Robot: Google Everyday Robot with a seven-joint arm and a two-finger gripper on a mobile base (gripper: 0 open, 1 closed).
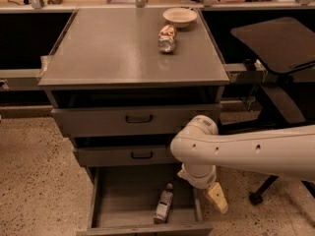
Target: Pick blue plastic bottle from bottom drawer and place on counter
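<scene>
Though I cannot tell the gripper's state, it hangs right of the blue plastic bottle point(164, 204) lying front-to-back in the bottom drawer point(125, 193).

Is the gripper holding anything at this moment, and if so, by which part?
Nothing is held. The gripper hangs just right of the open bottom drawer, apart from the blue plastic bottle, which lies on the drawer's floor.

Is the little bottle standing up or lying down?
Lying down: the bottle rests flat on the drawer floor, cap toward the back. The claw hangs at the drawer's right side, apart from the bottle.
</scene>
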